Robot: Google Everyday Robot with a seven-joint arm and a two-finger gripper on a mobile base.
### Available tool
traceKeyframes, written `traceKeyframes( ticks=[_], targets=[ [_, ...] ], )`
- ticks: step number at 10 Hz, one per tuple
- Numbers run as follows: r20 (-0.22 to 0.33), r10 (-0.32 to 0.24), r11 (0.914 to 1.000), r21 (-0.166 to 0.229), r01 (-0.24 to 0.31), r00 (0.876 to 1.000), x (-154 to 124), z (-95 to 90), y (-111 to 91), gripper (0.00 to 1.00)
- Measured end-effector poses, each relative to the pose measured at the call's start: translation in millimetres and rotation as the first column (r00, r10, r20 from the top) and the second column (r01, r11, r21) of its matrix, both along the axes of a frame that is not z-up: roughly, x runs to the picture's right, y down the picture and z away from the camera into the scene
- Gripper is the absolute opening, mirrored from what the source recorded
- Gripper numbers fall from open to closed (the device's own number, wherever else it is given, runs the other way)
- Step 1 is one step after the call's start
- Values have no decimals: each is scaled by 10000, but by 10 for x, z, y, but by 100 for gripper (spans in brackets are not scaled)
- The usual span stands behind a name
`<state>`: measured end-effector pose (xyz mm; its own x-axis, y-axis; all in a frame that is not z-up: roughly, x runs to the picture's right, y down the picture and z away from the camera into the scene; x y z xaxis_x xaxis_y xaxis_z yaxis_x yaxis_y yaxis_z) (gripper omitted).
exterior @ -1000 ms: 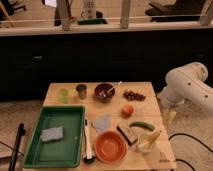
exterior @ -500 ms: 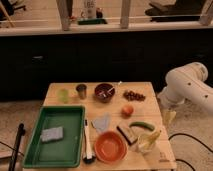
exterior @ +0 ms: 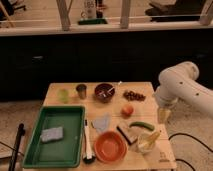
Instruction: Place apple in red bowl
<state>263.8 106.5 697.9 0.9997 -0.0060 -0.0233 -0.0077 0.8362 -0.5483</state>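
- In the camera view, we see the gripper [exterior: 163, 115] hanging from the white arm over the right edge of the table [exterior: 114, 106]. It carries nothing, and we cannot tell whether it is open or closed.
- The apple [exterior: 127, 109] sits on the wood near the middle, left of the gripper and apart from it, just below the grapes [exterior: 132, 95].
- The red bowl [exterior: 110, 147] lies empty at the front edge, well below the apple.
- We judge this to be the reaching step: nothing is grasped yet.
- Next, we would move left and down over the apple, then close around it.
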Motion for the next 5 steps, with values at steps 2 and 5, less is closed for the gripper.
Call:
traceKeyframes(
  ticks=[2,5],
  targets=[
    [141,-155,9998,-104,157,9998,-20,84,16,80],
    [389,-336,9992,-219,345,9987,-138,300,52,80]
  ],
)
